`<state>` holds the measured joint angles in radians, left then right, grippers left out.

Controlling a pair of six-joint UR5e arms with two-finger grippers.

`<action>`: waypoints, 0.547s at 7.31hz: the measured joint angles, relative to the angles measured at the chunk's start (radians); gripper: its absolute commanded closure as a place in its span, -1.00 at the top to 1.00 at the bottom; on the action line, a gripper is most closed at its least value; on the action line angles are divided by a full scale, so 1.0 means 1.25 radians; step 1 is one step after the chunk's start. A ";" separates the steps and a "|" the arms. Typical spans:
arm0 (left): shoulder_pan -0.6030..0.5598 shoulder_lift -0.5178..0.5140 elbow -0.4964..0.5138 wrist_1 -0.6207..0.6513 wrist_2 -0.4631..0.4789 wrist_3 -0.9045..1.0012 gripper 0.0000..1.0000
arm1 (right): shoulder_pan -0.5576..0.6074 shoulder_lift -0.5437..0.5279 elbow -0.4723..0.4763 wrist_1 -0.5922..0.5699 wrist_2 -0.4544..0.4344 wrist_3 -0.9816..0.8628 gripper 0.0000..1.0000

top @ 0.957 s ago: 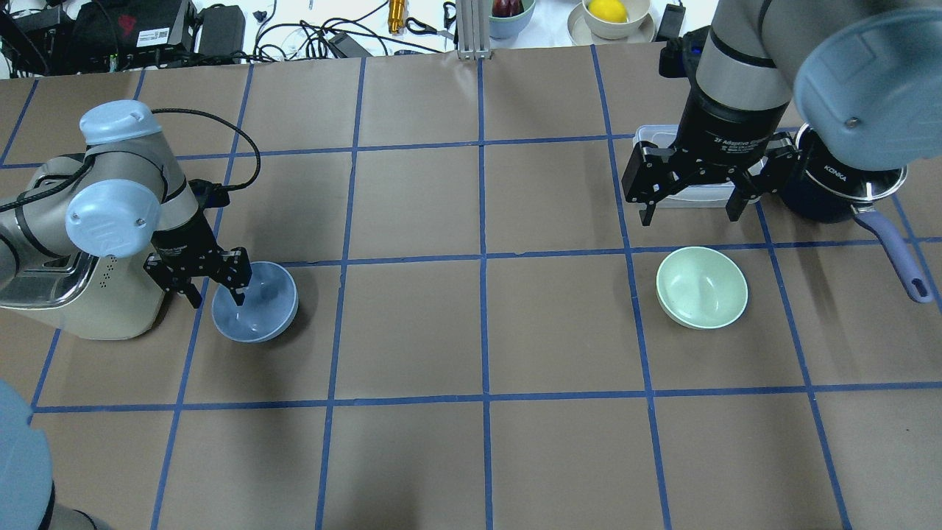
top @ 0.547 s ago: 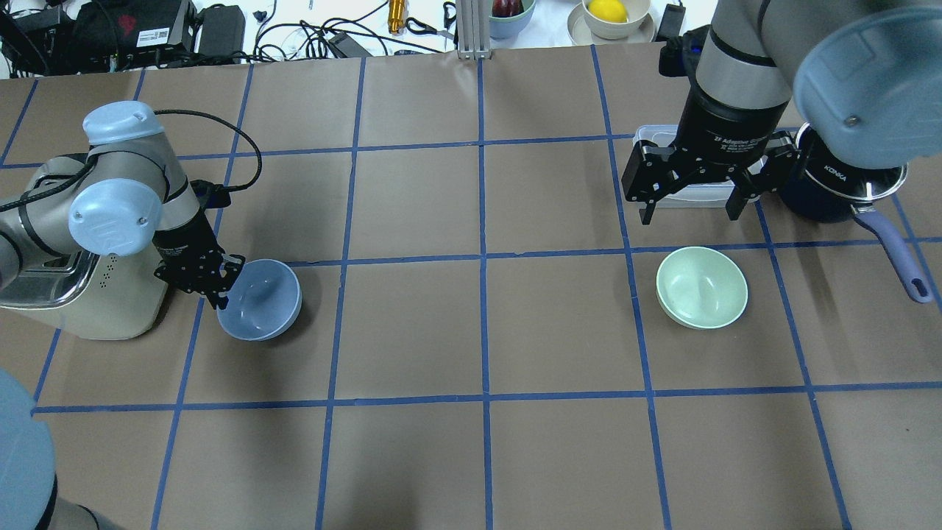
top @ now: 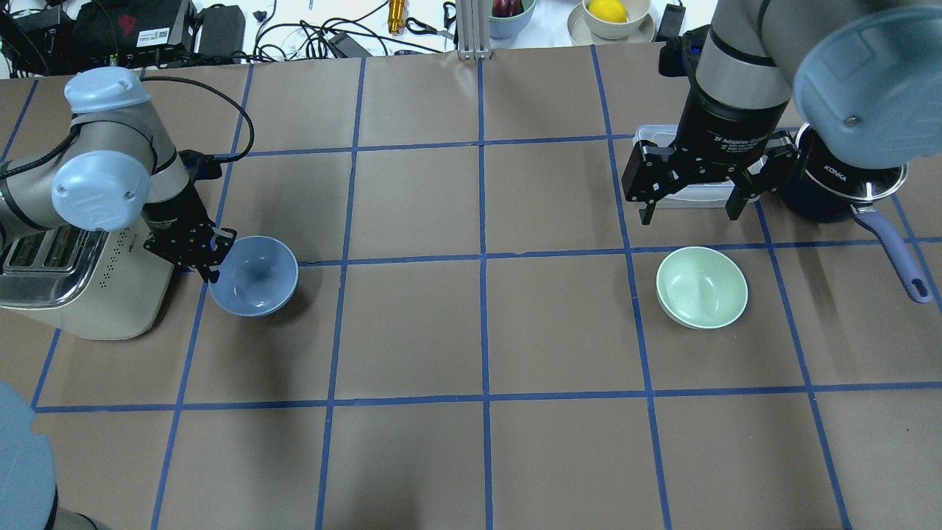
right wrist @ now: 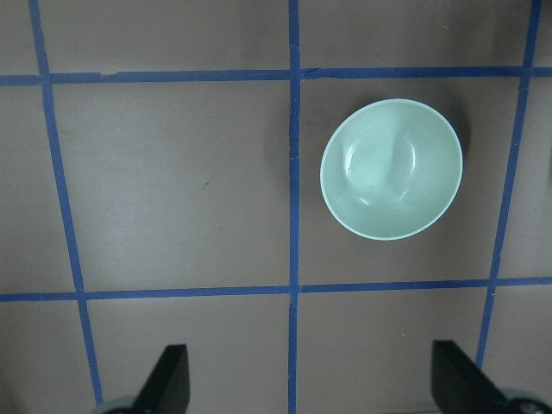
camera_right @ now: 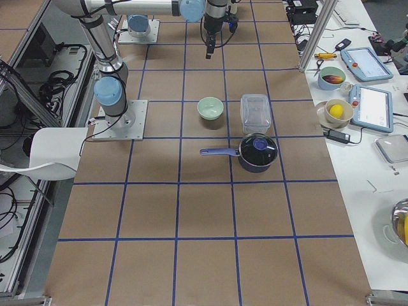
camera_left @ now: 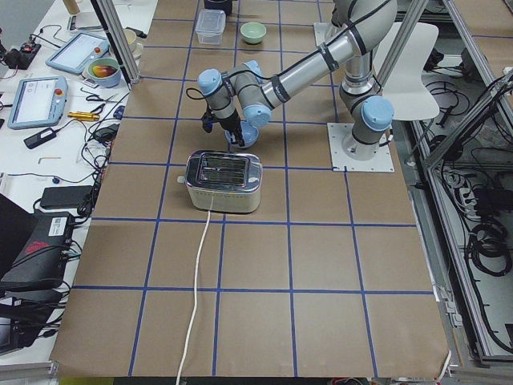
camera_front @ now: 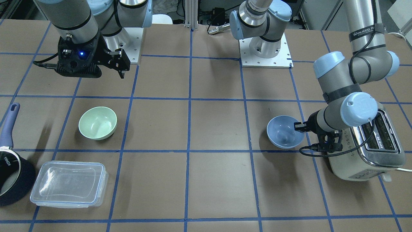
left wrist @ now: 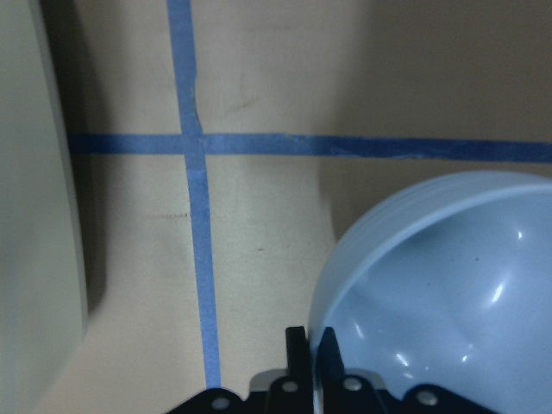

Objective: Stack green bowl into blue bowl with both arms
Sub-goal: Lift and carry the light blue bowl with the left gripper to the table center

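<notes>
Left claw (top: 213,259) is clamped tight on the rim of the blue bowl (top: 257,278), grabbing the edge on the side that faces the toaster (top: 88,294). The left wrist cam shows it best: one finger (left wrist: 296,345) is outside the wall and the other is inside, with the rim squeezed between them and no gap. In the overhead view the bowl looks a bit tipped. I honestly can't tell if its base is touching the table (top: 412,331). It's just beside the toaster, close to a crossing of the blue tape lines (top: 335,324).

Right claw (top: 690,217) is spread wide with nothing in it, hanging above the table. The green bowl (top: 701,287) sits upright on the paper below that claw, with a clear gap between them. From the right wrist cam the green bowl isn't centred between the fingers (right wrist: 168,379). It's ahead of them and off toward the picture's right, just past a tape line.

On the far side of the bowl from the robot are a clear lidded box (camera_front: 69,183) and a dark saucepan (camera_front: 13,180), side by side. The two bowls are well apart, on opposite sides of the table.
</notes>
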<state>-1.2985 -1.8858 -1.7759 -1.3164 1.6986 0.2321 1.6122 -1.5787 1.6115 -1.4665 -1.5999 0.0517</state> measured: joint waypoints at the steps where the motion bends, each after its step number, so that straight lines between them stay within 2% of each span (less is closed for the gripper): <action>1: -0.016 0.005 0.027 -0.026 -0.019 -0.006 -1.00 | 0.000 -0.001 0.001 0.000 0.000 0.000 1.00; 4: -0.124 -0.012 0.113 -0.077 -0.122 -0.127 -1.00 | 0.000 -0.001 0.003 0.000 -0.001 -0.001 1.00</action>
<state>-1.4530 -1.9013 -1.6346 -1.4133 1.5467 0.0732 1.6122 -1.5799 1.6151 -1.4665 -1.6013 0.0505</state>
